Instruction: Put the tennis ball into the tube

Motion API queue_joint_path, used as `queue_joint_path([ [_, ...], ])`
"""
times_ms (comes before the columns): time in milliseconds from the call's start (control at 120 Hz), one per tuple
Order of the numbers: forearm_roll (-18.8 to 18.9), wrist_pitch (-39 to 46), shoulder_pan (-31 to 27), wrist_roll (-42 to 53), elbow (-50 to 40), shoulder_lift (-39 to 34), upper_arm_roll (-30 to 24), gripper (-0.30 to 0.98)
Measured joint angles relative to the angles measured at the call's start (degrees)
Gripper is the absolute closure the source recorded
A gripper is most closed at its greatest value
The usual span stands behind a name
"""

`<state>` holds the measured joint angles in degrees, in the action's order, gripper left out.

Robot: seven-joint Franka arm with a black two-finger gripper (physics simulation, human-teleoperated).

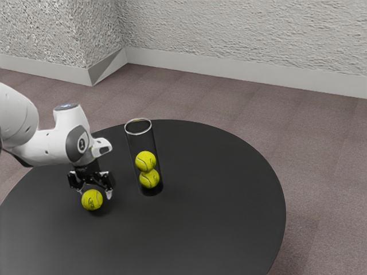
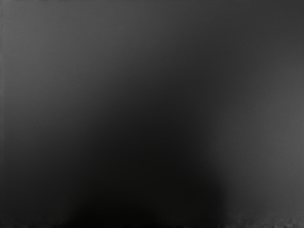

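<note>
Because the loose tennis ball [image 1: 92, 200] seems to rest on the round black table [image 1: 223, 206], the gripper [image 1: 95, 193] hangs low at it, fingers apart, probably for straddling; clear tube [image 1: 140, 143] stands open-mouthed beyond, stacked balls [image 1: 145, 161] inside, presumably leaving room above.

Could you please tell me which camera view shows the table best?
The exterior view shows the table best: much of its round black top and curved edge is visible, with the tube on it. The wrist view shows what looks like a plain, shaded patch of dark tabletop.
</note>
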<state>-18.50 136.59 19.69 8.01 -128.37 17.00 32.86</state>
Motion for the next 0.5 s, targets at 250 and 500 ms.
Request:
queue_joint_path([
  [250,-1.5,-0.9,-0.2,0.3,-0.7,0.0,0.4,0.00],
  [500,-1.9,-2.9,-0.2,0.2,-0.7,0.0,0.5,0.00],
])
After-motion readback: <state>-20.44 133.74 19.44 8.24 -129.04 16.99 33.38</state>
